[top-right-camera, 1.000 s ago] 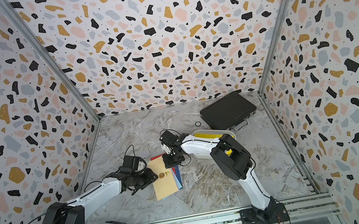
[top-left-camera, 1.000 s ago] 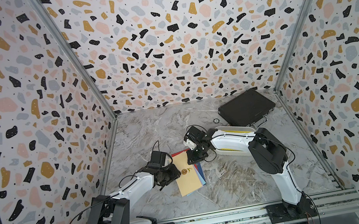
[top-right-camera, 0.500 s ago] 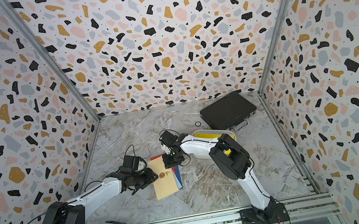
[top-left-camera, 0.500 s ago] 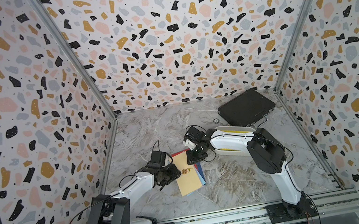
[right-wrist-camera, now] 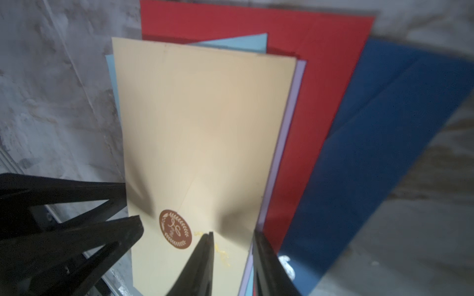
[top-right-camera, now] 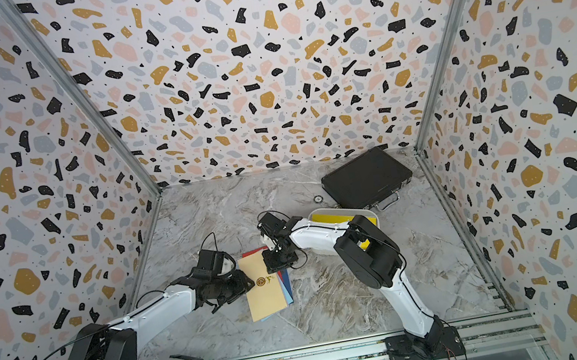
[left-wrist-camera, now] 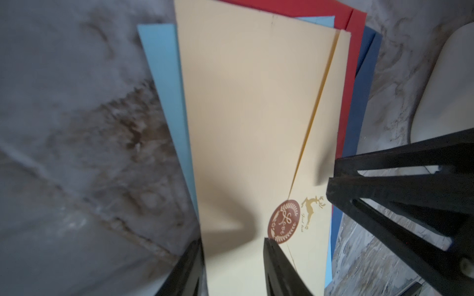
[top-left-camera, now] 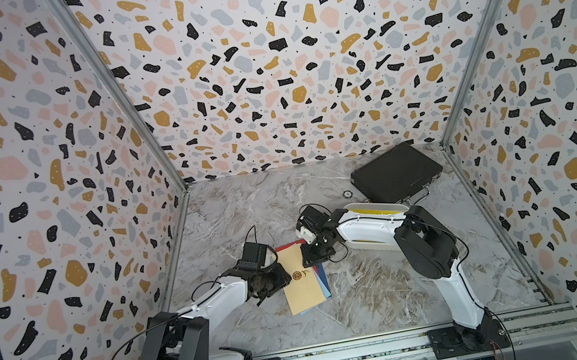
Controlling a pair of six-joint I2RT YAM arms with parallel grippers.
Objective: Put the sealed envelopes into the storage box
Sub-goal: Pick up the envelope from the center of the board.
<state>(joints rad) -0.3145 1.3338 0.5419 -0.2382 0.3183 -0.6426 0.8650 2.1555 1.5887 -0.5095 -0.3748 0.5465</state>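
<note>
A fanned stack of sealed envelopes lies mid-table. The cream envelope [top-left-camera: 302, 285] [top-right-camera: 264, 296] with a round brown seal [left-wrist-camera: 284, 221] is on top, over light blue [left-wrist-camera: 164, 77], red [right-wrist-camera: 320, 102] and navy [right-wrist-camera: 384, 153] ones. My left gripper [top-left-camera: 287, 277] [left-wrist-camera: 233, 246] is open, one finger on the cream envelope and the other at its long edge. My right gripper [top-left-camera: 310, 260] [right-wrist-camera: 232, 235] is open at the opposite edge beside the seal, one finger on the cream paper. The white storage box [top-left-camera: 400, 205] [top-right-camera: 324, 211] lies under the right arm with a yellow envelope [top-right-camera: 329, 217] inside.
A closed black briefcase [top-left-camera: 395, 173] [top-right-camera: 365, 176] lies at the back right, just behind the box. A small round object [top-left-camera: 348, 193] sits on the marble table near it. Patterned walls close three sides, and a metal rail [top-left-camera: 348, 357] runs along the front.
</note>
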